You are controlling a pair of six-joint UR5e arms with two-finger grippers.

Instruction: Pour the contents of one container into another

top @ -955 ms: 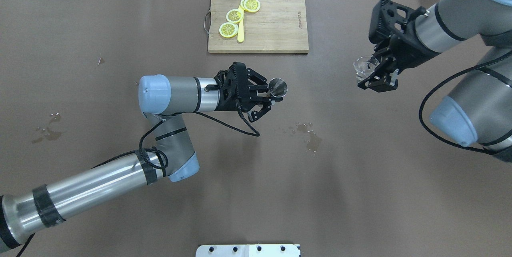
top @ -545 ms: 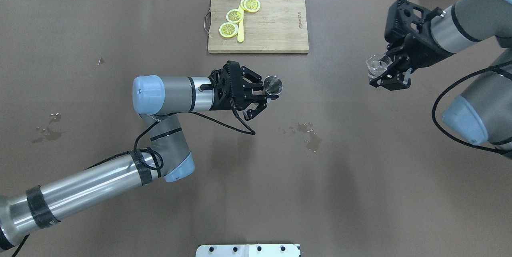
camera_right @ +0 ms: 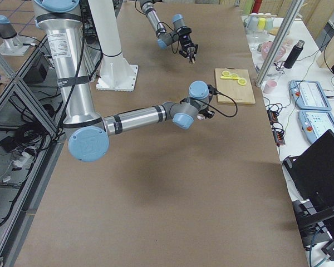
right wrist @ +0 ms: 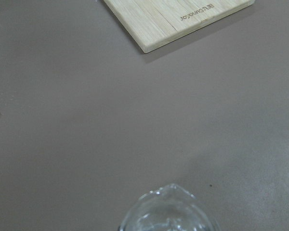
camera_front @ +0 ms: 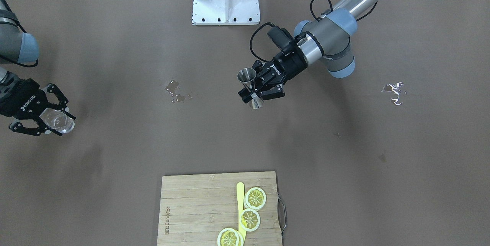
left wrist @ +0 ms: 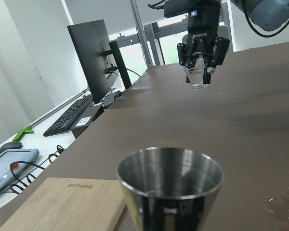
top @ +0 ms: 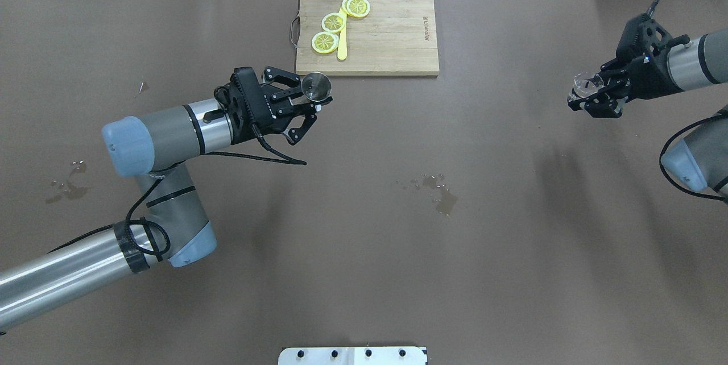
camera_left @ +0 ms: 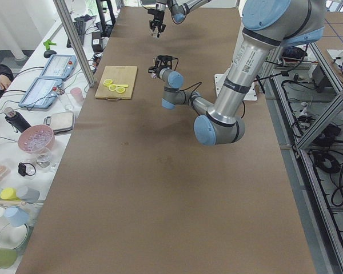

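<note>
A steel jigger hangs above the table just in front of the cutting board's near-left corner, mouth up, and my left gripper is shut on its waist. From the front the jigger leans slightly in the left gripper. The left wrist view shows the jigger's cup at its lower middle. Far to the right, my right gripper is shut on a small clear glass, held off the table; the glass also shows from the front. Only the glass rim appears in the right wrist view.
A wooden cutting board with lemon slices and a yellow stick lies at the far middle. Wet patches mark the table at the centre and the left. The white base plate sits at the near edge.
My left gripper has carried the jigger left and farther from the robot, toward the cutting board. The right gripper has carried the glass farther right. Both stay shut.
</note>
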